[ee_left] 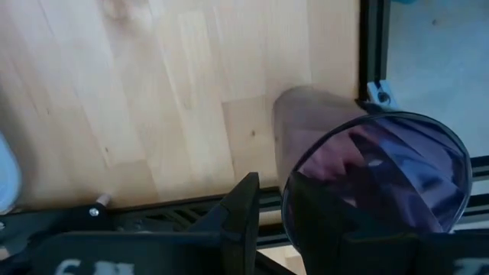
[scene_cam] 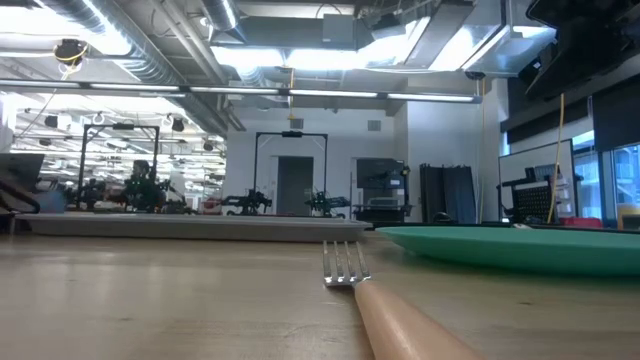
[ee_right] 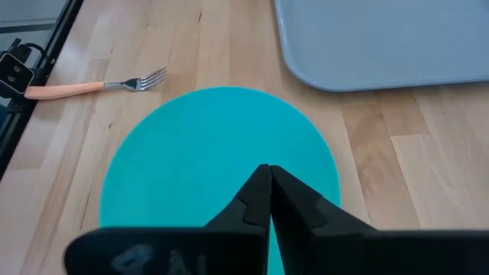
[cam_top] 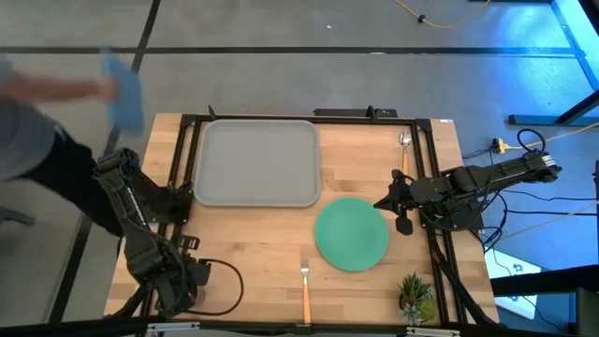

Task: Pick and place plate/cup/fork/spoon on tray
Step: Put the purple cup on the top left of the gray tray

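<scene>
My left tool (ee_left: 271,221) hung part open by the purple cup (ee_left: 374,179) at lower left; right tool (ee_right: 269,179), pressed together, hovered over the teal plate (ee_right: 214,153).

We see bright ceiling lights (scene_cam: 300,45) shining, a blurry person (cam_top: 37,122) smeared, and the near fork (scene_cam: 400,310) fuzzy.

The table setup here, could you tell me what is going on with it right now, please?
Nothing is on the grey tray yet. The left gripper, at the table's near left corner, is part open at the purple cup's rim. The right gripper is shut and hovers at the edge of the teal plate. The fork and the spoon lie untouched on the wood.
</scene>
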`<state>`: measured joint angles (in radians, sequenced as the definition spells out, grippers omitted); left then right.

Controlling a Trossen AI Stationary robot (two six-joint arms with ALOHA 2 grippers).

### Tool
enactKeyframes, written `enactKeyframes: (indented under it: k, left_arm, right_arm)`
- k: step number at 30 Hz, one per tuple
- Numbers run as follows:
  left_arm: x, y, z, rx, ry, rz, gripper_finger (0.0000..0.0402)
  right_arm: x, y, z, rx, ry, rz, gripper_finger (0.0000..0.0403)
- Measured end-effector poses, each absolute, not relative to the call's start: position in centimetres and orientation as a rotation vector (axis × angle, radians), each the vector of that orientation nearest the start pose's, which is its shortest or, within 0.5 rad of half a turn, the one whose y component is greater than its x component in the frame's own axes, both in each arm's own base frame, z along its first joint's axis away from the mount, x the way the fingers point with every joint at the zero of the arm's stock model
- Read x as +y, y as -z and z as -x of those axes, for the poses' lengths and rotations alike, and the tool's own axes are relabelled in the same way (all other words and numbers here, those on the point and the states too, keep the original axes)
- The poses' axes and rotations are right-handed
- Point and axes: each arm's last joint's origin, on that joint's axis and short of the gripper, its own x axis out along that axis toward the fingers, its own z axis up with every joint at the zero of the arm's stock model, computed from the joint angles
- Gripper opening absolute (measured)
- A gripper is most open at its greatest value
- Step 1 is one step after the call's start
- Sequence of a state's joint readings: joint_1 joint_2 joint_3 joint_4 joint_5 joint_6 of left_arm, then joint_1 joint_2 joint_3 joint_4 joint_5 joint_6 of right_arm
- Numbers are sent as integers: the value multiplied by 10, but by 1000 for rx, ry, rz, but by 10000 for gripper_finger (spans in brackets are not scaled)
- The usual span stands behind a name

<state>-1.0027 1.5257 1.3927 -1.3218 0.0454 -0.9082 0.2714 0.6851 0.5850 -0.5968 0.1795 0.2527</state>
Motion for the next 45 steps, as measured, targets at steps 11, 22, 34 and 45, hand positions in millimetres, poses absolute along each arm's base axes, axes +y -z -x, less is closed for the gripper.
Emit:
enactKeyframes:
  k: [11, 22, 34, 45]
  left_arm:
    - [-232, -303, -145, 1524, 252, 94, 67]
    - [-228, -312, -142, 1500, 226, 189, 67]
    - [-232, -300, -139, 1491, 189, 161, 67]
    - [-231, -297, -138, 1509, 189, 160, 67]
  right_arm:
    - [32, -244, -135, 685, -2, -87, 14]
    - [32, -244, -135, 685, -2, -87, 14]
    - [32, -244, -135, 685, -2, -86, 14]
    - [32, -244, -135, 685, -2, -87, 14]
